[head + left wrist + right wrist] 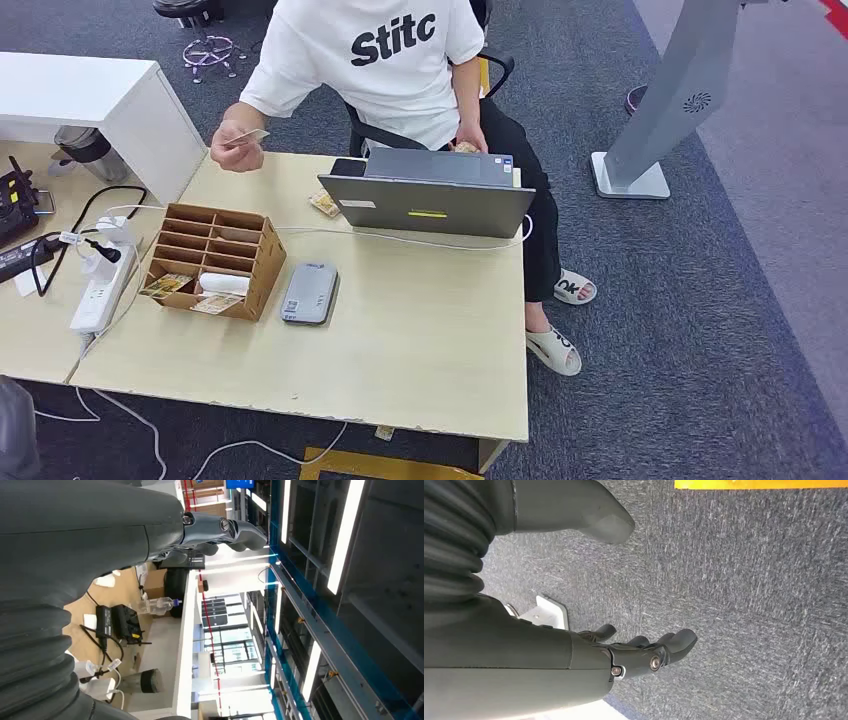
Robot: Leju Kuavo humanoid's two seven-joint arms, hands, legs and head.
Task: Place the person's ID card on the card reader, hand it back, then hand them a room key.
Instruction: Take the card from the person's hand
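Beyond my wooden desk [420, 340] a seated person [400, 60] holds the ID card [246, 138] up in one hand, above the desk's far edge and well apart from the grey card reader [309, 293]. That reader lies flat just beside the wooden compartment box [215, 260], whose front slots hold the room key cards [166, 285]. An open laptop [428, 195] stands behind it, and a white power strip [100, 292] lies past the box. My left hand [220, 530] is empty, fingers loosely apart. My right hand [644, 655] hangs over grey carpet [749, 580], empty too, fingers apart.
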